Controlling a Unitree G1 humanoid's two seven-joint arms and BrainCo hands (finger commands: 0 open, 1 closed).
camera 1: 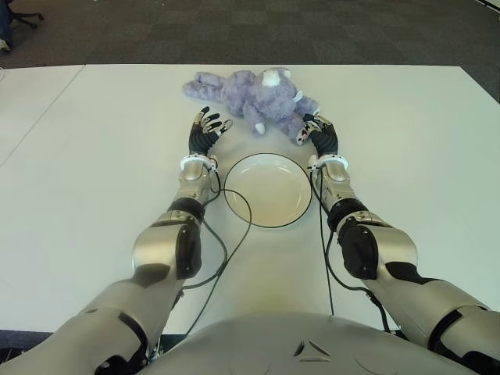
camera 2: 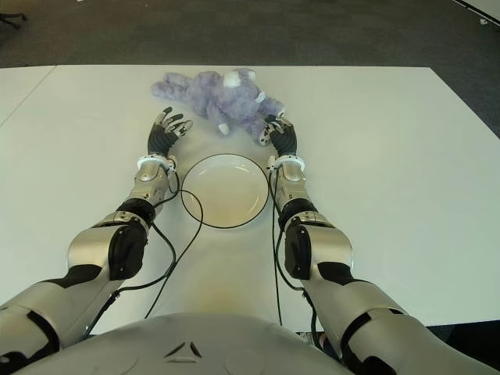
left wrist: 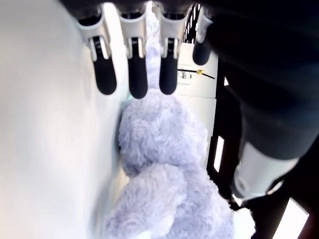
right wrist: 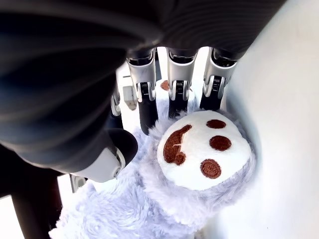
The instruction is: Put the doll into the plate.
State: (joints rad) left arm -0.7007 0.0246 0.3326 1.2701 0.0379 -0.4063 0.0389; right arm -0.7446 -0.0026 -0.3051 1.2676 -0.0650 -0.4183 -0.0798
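Your robot's arms are silver-grey shells with black joint covers at the elbows, seen lower left and lower right of the frame. Black cables trail from each forearm across the centre. The left hand (camera 1: 207,129) and right hand (camera 1: 320,133) have black fingers with pale segments above white wrist cuffs.

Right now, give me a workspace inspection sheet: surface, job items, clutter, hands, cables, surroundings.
Surface: white table, bare around the work.
Job's things: purple plush doll lying on the table beyond the empty plate, not in it.
Clutter: nothing seen.
Hands: left hand open beside the doll; right hand fingers open around the doll's paw, not closed.
Cables: black cables run along both forearms; one crosses the plate's rim.
Surroundings: dark carpet.
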